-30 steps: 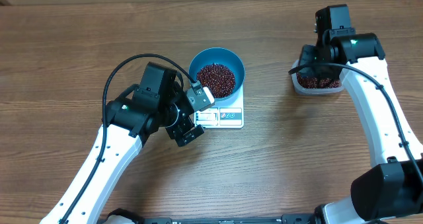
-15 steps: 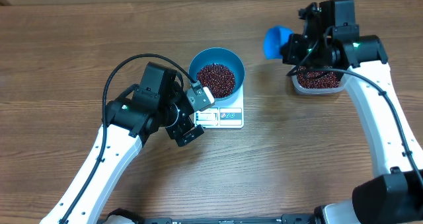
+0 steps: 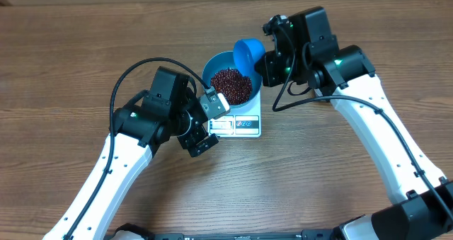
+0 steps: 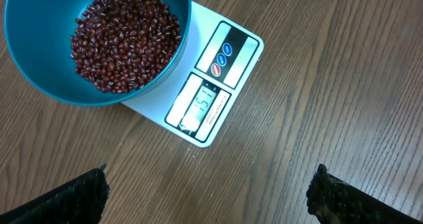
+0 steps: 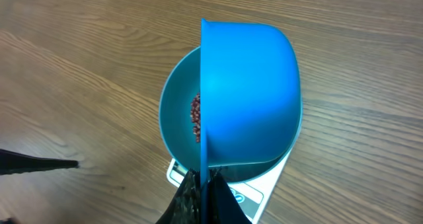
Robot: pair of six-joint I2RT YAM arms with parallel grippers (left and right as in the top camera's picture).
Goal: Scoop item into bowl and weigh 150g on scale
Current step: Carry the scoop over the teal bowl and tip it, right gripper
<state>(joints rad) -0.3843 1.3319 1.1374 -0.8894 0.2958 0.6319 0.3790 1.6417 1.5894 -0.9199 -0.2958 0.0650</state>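
The teal-blue bowl (image 3: 214,63) stands on the white scale (image 3: 246,125) and holds a heap of dark red-brown beans (image 3: 231,86). My right gripper (image 3: 266,64) is shut on the handle of a small blue scoop (image 3: 248,54), which hangs tipped on its side over the bowl's far right rim. The right wrist view shows the scoop (image 5: 251,92) covering most of the bowl (image 5: 173,118), with a few beans (image 5: 196,118) visible; the scoop's inside is hidden. My left gripper (image 3: 207,123) is open beside the scale's display end. In the left wrist view, the bowl (image 4: 39,85), beans (image 4: 125,39) and lit display (image 4: 201,102) lie ahead of it.
The left arm's black cable (image 3: 141,69) loops over the table to the left of the bowl. The right arm (image 3: 368,120) stretches across the right half of the table. Bare wood lies along the front (image 3: 283,190).
The right arm has swung left from the tub at the far right to the bowl, carrying the blue scoop. The left arm has not moved.
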